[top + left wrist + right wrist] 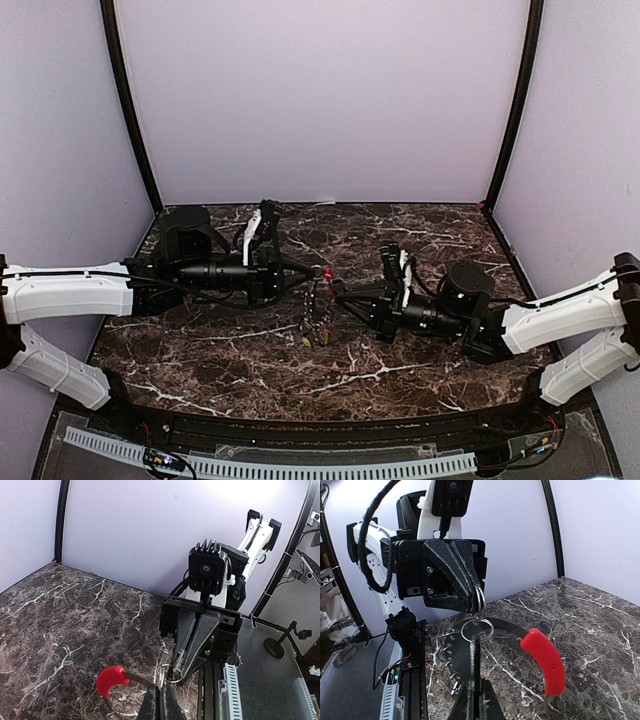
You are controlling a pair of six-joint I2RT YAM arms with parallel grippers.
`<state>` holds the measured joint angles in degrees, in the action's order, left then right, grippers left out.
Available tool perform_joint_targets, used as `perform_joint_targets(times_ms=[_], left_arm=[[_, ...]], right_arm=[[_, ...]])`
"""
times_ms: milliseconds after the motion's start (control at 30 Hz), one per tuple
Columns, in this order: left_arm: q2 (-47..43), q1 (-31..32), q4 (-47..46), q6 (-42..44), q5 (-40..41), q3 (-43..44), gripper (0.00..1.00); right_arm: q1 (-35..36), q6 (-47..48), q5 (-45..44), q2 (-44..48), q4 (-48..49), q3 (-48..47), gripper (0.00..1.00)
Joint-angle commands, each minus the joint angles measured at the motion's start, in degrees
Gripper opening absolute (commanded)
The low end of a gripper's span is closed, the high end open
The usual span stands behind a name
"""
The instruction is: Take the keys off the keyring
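The keyring is a wide grey band with a red segment (pixel 545 665), held above the table's middle; the red segment also shows in the left wrist view (pixel 112 679) and the top view (pixel 327 272). My left gripper (pixel 160 696) is shut on the band beside the red segment; it also shows in the top view (pixel 316 272). My right gripper (pixel 476 652) is shut on a dark flat piece just below a small silver split ring (pixel 476 630) that hangs at the left gripper's tips; it also shows in the top view (pixel 337 294). A bunch of keys (pixel 316 327) dangles below the two grippers.
The dark marble table (pixel 420 230) is walled by pale panels at the back and sides. A black rail with a white cable chain (pixel 300 462) runs along the near edge. Both arms reach inward and meet at the centre.
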<state>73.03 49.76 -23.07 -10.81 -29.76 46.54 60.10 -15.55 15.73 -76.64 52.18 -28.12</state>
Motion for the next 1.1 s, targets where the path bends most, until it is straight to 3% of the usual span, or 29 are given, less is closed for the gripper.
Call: perform_joint_targets(times_ms=[0, 433, 1067], left_arm=[[-3.43, -1.42, -2.73, 1.03, 5.49, -0.19, 0.0], [-2.34, -1.42, -2.21, 1.36, 4.92, 0.2, 0.0], [0.75, -1.42, 0.03, 2.7, 3.53, 1.61, 0.0]], right_arm=[[0.64, -0.29, -0.16, 2.76, -0.48, 2.02, 0.0], [0.69, -0.49, -1.5, 5.53, -0.4, 1.9, 0.0], [0.64, -4.14, 0.09, 5.79, 8.56, 1.32, 0.0]])
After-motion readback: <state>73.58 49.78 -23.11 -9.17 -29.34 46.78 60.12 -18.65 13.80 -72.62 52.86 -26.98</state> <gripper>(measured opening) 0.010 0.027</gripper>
